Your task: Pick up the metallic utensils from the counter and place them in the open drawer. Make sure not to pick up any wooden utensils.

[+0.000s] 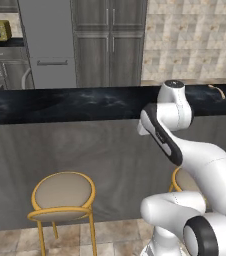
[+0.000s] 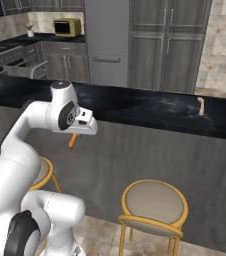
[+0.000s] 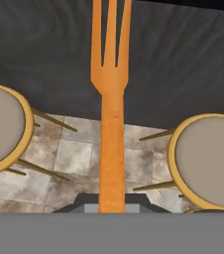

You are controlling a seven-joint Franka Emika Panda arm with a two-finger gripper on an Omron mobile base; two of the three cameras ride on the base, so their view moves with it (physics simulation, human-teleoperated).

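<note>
My gripper [image 3: 112, 204] is shut on the handle of a bright orange fork [image 3: 112, 129], one of the metallic utensils. The fork's tines point away from the hand toward the grey panel front. In the right base view the fork [image 2: 73, 141] hangs from the gripper [image 2: 77, 133], in front of the panel and just below the edge of the black marbled counter [image 2: 145, 107]. A tan wooden utensil [image 2: 200, 106] lies on the counter far to the right, and it also appears as the wooden utensil [image 1: 216, 90] at the counter's right end. The open drawer is out of view.
Two round stools with yellow frames stand against the counter front, one stool [image 2: 154, 202] right of the arm and one stool [image 1: 62, 192] to its left. Below the hand lies tiled floor [image 3: 79, 154]. Tall grey cabinets [image 2: 165, 45] stand behind the counter.
</note>
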